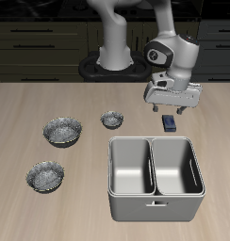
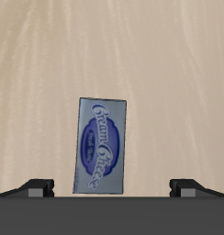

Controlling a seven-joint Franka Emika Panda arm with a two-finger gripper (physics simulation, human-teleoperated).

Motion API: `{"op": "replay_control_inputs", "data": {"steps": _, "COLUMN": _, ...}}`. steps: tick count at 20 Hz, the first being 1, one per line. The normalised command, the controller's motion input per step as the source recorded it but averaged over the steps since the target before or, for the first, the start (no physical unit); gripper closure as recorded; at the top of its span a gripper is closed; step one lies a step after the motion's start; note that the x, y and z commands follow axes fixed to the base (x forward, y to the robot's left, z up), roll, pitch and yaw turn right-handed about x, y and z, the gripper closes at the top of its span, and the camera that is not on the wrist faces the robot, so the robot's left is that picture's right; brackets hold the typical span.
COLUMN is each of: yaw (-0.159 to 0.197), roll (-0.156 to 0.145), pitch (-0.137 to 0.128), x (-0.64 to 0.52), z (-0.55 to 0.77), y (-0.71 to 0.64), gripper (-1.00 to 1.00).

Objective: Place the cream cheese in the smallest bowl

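The cream cheese (image 1: 170, 122) is a small dark blue box lying flat on the table, just behind the grey bin. In the wrist view it (image 2: 102, 147) shows face up with a darker oval label, between the two finger tips. My gripper (image 1: 171, 107) hovers just above it, open and empty; in the wrist view the gripper (image 2: 112, 189) has its jaws spread wide on either side of the box. The smallest bowl (image 1: 111, 119) is a shiny speckled metal bowl standing on the table, apart from the box and level with it.
A large grey double-compartment bin (image 1: 155, 141) stands near the table's front edge. Two wider silvery bowls (image 1: 62, 131) (image 1: 44, 175) stand to the left of the smallest bowl, one nearer the front edge.
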Motion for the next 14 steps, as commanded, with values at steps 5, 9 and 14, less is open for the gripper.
{"op": "replay_control_inputs", "data": {"steps": 5, "yaw": 0.001, "roll": 0.023, "pitch": 0.041, "x": 0.04, "z": -0.17, "y": 0.02, "gripper": -1.0}}
{"op": "replay_control_inputs", "data": {"steps": 9, "yaw": 0.012, "roll": 0.017, "pitch": 0.022, "x": 0.03, "z": -0.17, "y": 0.04, "gripper": -1.0}}
{"op": "replay_control_inputs", "data": {"steps": 14, "yaw": -0.011, "roll": -0.001, "pitch": 0.021, "x": 0.05, "z": -0.06, "y": -0.04, "gripper": -1.0}}
